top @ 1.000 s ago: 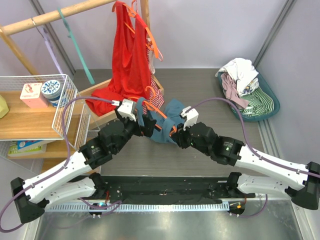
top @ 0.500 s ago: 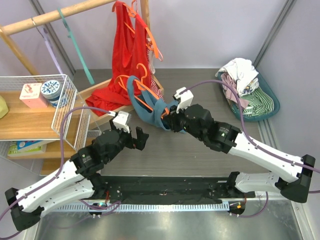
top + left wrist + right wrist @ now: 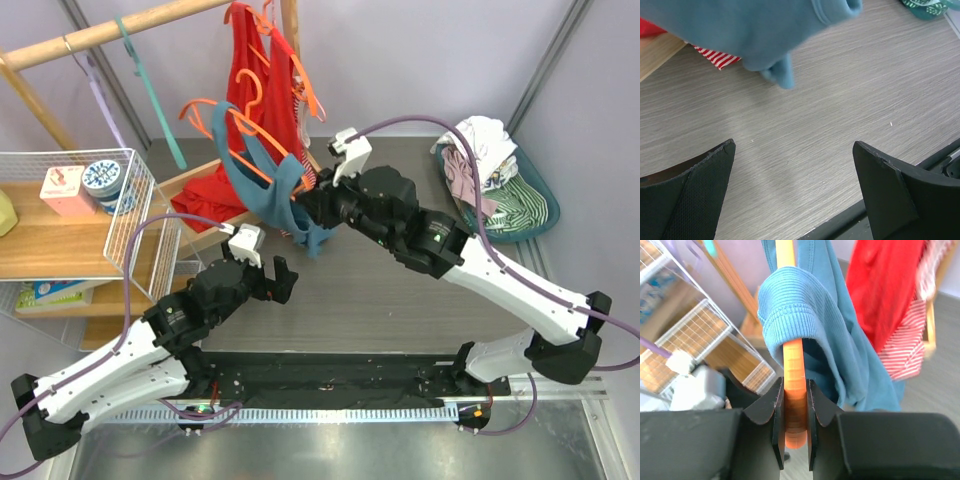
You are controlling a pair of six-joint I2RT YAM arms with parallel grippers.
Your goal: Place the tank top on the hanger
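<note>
The teal-blue tank top [image 3: 268,188] hangs from the orange hanger [image 3: 212,108], which is held up in the air, tilted, in front of the rack. My right gripper [image 3: 306,206] is shut on the hanger's lower end; in the right wrist view its jaws [image 3: 795,405] pinch the orange bar [image 3: 794,375], and a strap of the tank top [image 3: 805,315] is looped over the bar just above. My left gripper [image 3: 276,274] stands wide open low over the table, with nothing between its fingers [image 3: 695,195]. The tank top's hem [image 3: 755,30] hangs above and beyond it.
A wooden rack rod [image 3: 110,30] carries a long red garment [image 3: 255,95], a teal-green hanger [image 3: 152,92] and a lilac hanger [image 3: 102,100]. A red-and-white striped garment [image 3: 717,57] lies by the rack's foot. A wire basket [image 3: 120,225] stands at left, a laundry tub [image 3: 535,205] at right.
My right arm has lifted the hanger and tank top up and leftwards toward the rack. My left gripper has let go of the fabric and drawn back toward the near side.
</note>
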